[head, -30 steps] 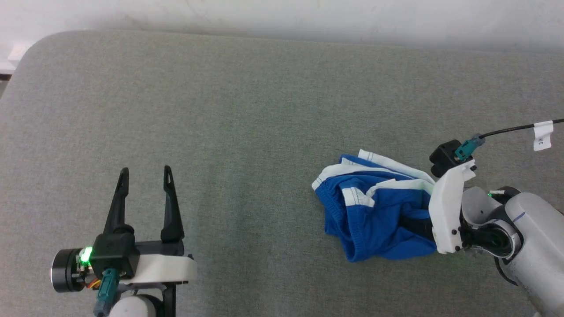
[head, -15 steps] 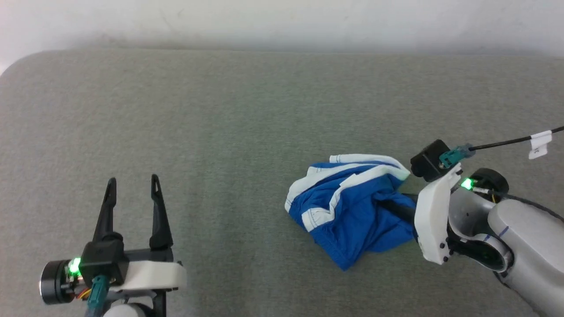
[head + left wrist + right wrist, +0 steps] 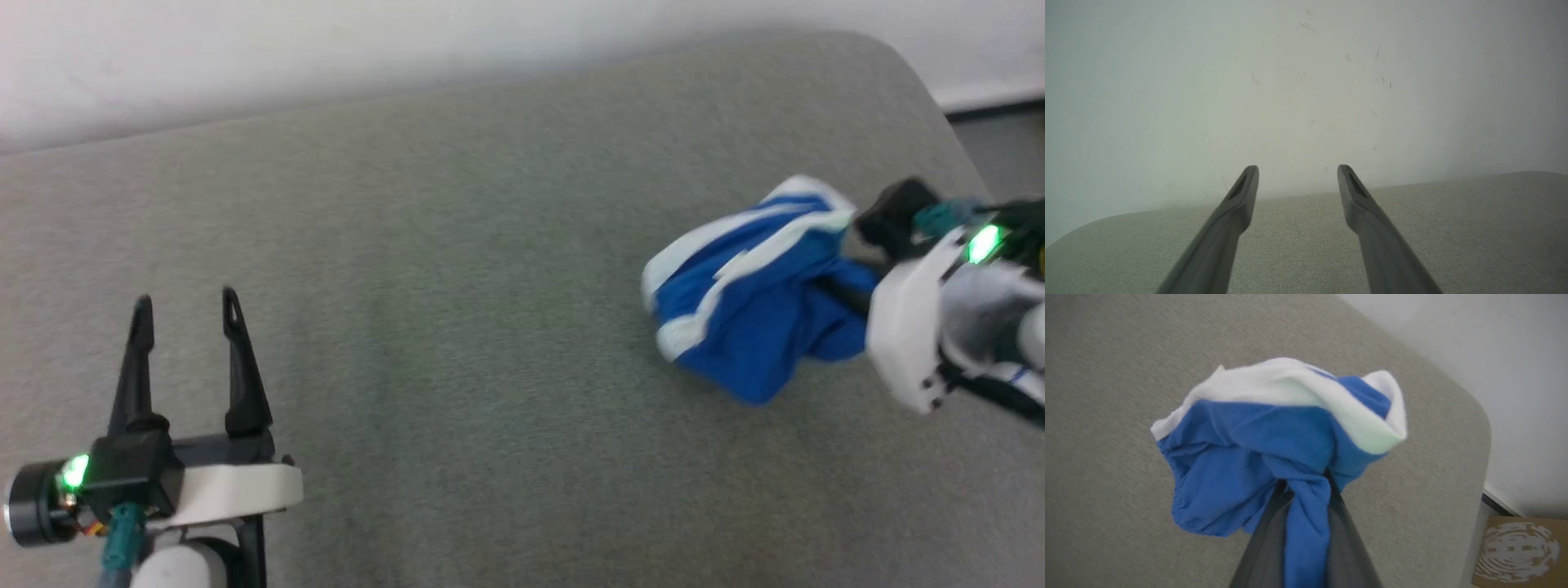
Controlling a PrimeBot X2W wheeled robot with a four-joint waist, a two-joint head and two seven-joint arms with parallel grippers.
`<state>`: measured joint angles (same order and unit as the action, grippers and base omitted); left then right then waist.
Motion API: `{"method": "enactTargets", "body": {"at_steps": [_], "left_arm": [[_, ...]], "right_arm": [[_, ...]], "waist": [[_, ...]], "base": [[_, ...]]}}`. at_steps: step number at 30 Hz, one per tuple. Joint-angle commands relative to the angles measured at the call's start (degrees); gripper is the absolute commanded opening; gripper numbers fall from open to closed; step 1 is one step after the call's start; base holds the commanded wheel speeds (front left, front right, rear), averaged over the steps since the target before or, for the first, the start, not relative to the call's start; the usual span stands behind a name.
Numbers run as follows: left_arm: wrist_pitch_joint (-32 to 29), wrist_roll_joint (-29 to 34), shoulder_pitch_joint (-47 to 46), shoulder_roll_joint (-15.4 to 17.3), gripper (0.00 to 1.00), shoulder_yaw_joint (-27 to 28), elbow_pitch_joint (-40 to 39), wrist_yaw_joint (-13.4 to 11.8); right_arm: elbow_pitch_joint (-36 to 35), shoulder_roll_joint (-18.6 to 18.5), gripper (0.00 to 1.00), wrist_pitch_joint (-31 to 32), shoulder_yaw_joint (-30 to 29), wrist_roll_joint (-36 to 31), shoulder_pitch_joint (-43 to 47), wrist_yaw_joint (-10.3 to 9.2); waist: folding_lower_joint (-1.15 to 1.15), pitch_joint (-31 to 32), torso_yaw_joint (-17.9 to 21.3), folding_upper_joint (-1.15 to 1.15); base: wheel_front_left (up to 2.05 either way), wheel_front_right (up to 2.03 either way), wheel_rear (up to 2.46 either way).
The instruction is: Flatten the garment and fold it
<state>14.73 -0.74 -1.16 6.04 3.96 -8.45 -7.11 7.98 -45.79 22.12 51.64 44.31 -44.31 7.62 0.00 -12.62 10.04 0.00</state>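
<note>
The garment (image 3: 751,294), bright blue shorts with white trim, hangs bunched at the right of the grey-green padded surface (image 3: 457,327). My right gripper (image 3: 845,294) is shut on a twist of its blue fabric. In the right wrist view the garment (image 3: 1274,445) is pinched between my right gripper's (image 3: 1302,486) dark fingers, and the rest billows above the surface. My left gripper (image 3: 186,300) stands open at the lower left, far from the garment, with nothing between its fingers (image 3: 1233,212); it points at the pale wall.
The padded surface's rounded far right corner (image 3: 914,65) lies close behind the garment, with floor beyond. A brown cardboard box (image 3: 1519,551) sits on the floor past that corner. A pale wall (image 3: 1306,81) runs along the far edge.
My right gripper has closed on the garment and raised it off the surface, so it now hangs bunched. The head camera has turned, shifting the whole view. The left gripper stays open.
</note>
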Motion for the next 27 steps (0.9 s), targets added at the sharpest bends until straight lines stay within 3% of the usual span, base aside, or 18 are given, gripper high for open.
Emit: {"method": "enactTargets", "body": {"at_steps": [1, 9, 19, 27], "left_arm": [[0.3, 0.4, -1.0, 0.5, 1.0, 0.4, -0.4, 0.0], [0.3, 0.9, -5.3, 3.3, 1.0, 1.2, -3.4, 0.3], [0.3, 1.2, -9.2, 5.3, 1.0, 0.8, -7.1, 0.4], [0.3, 1.0, -10.7, 5.4, 1.0, -0.1, -8.2, -0.3]], "right_arm": [[0.6, -0.4, 0.0, -0.5, -0.3, -0.9, -1.4, -0.13], [14.4, -2.0, 0.0, -4.1, -1.2, -6.6, -7.6, -0.13], [33.9, 0.0, 0.0, -8.6, -6.8, -8.8, -12.9, -0.13], [42.3, 4.5, 0.0, -10.6, -7.4, -8.7, -13.8, -0.13]], "waist": [[0.0, -6.4, 6.5, 0.0], [0.0, -14.8, 8.4, 0.0], [0.0, -22.3, 6.4, 0.0], [0.0, -23.0, 4.7, 0.0]], "base": [[0.0, 0.0, 0.0], [0.0, 0.0, 0.0], [0.0, 0.0, 0.0], [0.0, 0.0, 0.0]]}}
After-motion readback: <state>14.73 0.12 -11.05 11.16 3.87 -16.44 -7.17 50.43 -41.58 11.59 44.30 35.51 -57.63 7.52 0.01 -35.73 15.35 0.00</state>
